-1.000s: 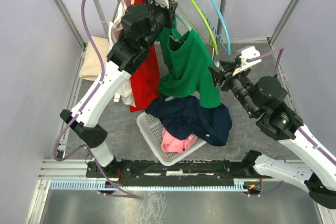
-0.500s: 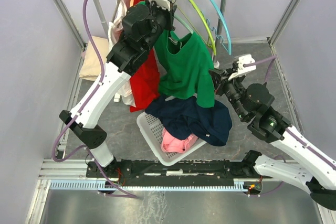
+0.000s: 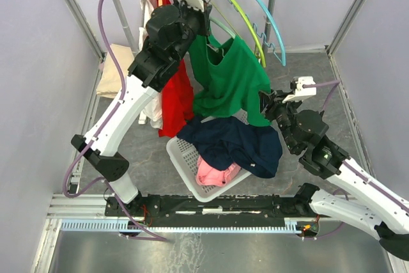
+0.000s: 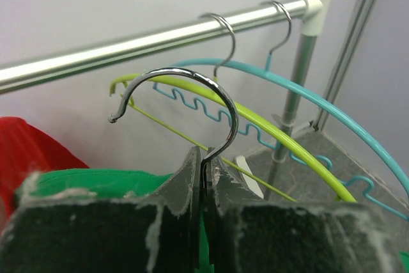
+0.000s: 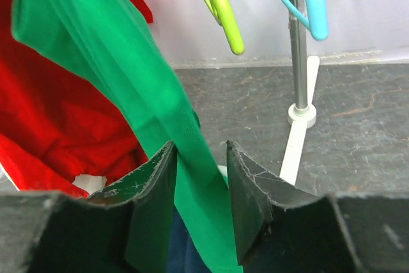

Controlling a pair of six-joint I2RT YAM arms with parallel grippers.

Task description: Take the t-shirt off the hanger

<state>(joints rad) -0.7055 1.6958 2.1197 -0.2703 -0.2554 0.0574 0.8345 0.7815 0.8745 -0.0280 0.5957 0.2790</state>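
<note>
Left gripper point(image 4: 204, 177) clamps the hanger point(image 4: 192, 100) off the rail. Right gripper point(image 5: 199, 183) is open around the green t-shirt point(image 3: 233, 78) hem; shirt not off yet.

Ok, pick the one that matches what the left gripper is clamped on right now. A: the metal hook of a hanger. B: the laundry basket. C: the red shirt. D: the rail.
A: in the left wrist view the left gripper has its jaws pressed shut on the stem of the metal hook, which curls free below the rail.
</note>
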